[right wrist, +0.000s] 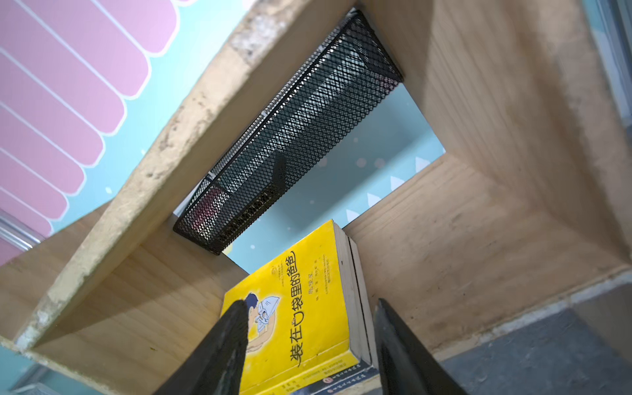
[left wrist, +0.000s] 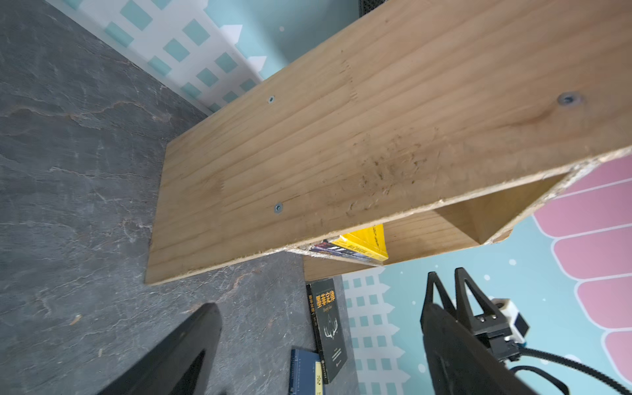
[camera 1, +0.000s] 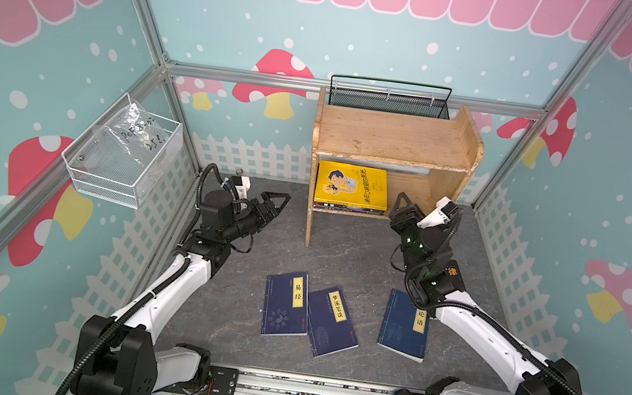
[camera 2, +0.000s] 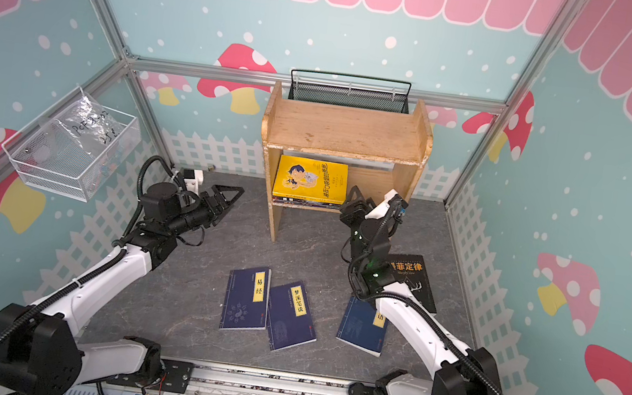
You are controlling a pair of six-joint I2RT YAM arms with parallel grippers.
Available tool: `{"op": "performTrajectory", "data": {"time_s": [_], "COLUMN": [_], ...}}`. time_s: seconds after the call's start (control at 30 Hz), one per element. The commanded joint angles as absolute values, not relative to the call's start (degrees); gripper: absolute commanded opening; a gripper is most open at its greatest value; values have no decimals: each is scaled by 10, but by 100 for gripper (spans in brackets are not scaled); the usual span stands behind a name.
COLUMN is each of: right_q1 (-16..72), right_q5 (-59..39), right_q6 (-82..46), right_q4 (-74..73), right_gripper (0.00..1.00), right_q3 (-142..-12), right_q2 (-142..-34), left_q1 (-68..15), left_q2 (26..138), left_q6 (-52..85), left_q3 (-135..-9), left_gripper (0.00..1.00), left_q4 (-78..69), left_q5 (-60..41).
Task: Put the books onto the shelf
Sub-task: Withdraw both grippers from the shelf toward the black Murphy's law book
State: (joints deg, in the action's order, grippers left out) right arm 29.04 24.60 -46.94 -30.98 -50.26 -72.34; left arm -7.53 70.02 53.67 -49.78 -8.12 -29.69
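Note:
The light-wood shelf stands at the back. On its lower tier a yellow book lies on top of other books. Three navy books lie flat on the grey floor in front. A black book lies to the right, partly under the right arm. My right gripper is open at the lower tier's front, its fingers either side of the yellow book's near corner. My left gripper hangs open and empty beside the shelf's left panel.
A black mesh basket hangs on the wall behind the shelf. On the left wall is a white wire basket holding a plastic bag. Aluminium frame posts mark the corners, and the arms' base rail runs along the front.

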Motion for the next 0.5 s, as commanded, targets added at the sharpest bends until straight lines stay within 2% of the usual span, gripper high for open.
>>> {"op": "performTrajectory", "data": {"time_s": [0.0,0.1,0.17,0.33,0.47], "right_q1": [290,285,283,272,259], "right_q5": [182,112,102,136,226], "right_q6": [-333,-265,-246,-250,-331], "right_q4": [-288,-204,-148,-57,88], "right_gripper": [62,66,67,77,86], "right_q3": [-512,-536,-534,-473,-459], "right_q2": [-718,-710,-687,-572,-520], "left_q1": [-76,-83,-97,-178,-276], "left_q2": [680,673,666,652,677], "left_q6": [479,440,410,356,337], "left_q3": [-514,-516,-517,-507,-510], "left_gripper": [95,97,100,100,100], "left_q4": [-32,6,43,76,76], "left_q5": [-302,-314,-300,-236,-196]}}
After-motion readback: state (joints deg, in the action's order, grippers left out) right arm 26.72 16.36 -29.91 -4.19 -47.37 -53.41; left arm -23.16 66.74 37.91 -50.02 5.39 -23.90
